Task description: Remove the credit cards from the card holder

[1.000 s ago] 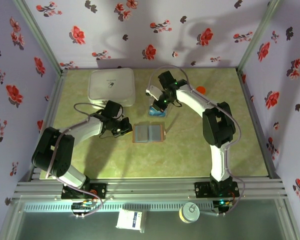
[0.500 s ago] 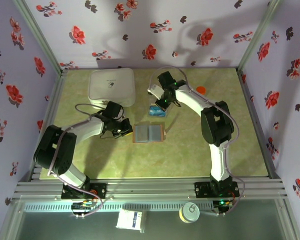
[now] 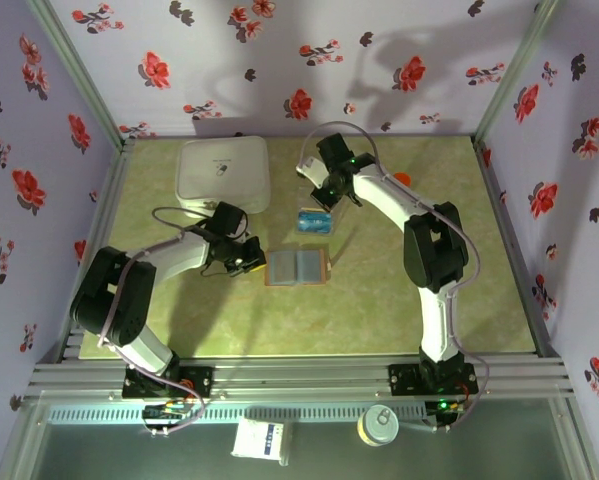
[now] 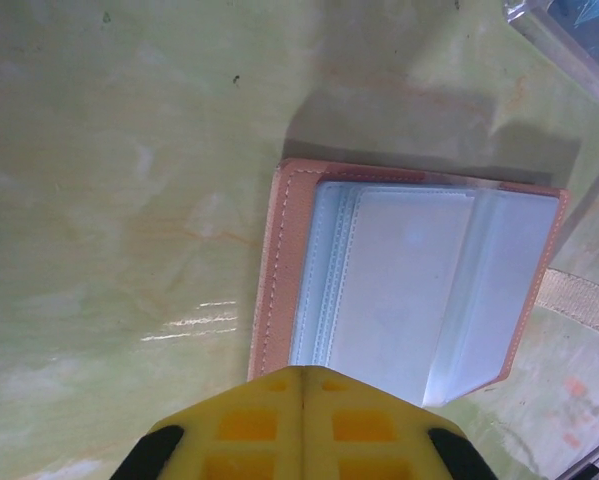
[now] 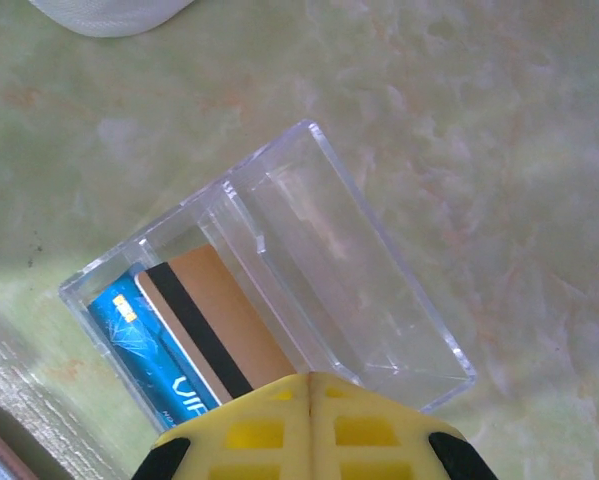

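The card holder (image 3: 297,267) lies open on the green table, tan leather rim around pale grey-blue sleeves (image 4: 409,290). My left gripper (image 3: 253,262) is shut and empty, its yellow fingertips (image 4: 304,372) at the holder's left edge. Behind the holder stands a clear plastic tray (image 3: 315,222) with two credit cards lying in its front compartment, a blue one (image 5: 144,350) and a tan-orange one with a black stripe (image 5: 219,320). The tray's (image 5: 379,300) back compartment holds nothing. My right gripper (image 3: 320,198) hangs shut and empty above the tray's far side, tips (image 5: 309,378) pressed together.
A white rounded box (image 3: 224,172) stands at the back left. A small orange disc (image 3: 401,179) lies at the back, right of the right arm. Floral walls and metal rails close in the table on three sides.
My right gripper has drawn back from the tray towards the rear of the table. The left arm and the card holder have barely moved.
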